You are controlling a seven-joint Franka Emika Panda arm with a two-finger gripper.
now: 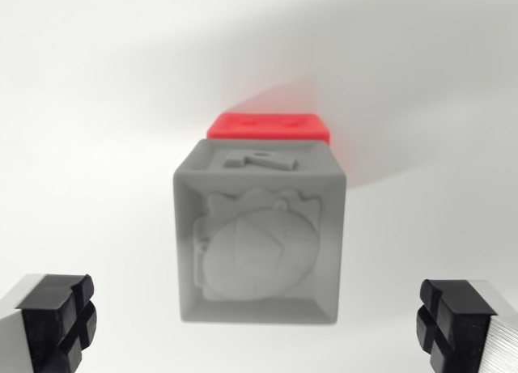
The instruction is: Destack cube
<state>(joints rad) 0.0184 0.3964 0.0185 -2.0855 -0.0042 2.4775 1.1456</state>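
The gripper (259, 324) hangs above the stack with its fingers (57, 316) spread wide, one at each lower corner of the wrist view, holding nothing. The grey cube (259, 235) sits between them, on top of the red cube (269, 126), whose edge peeks out behind it on the white table (89, 106). To do this well, I judge the fingers should descend evenly on the grey cube's side walls, close only on it, then lift straight. No readable writing; just a raised relief figure.

Bright, washed-out white scene, soft shadow upper right, overall slight blur.
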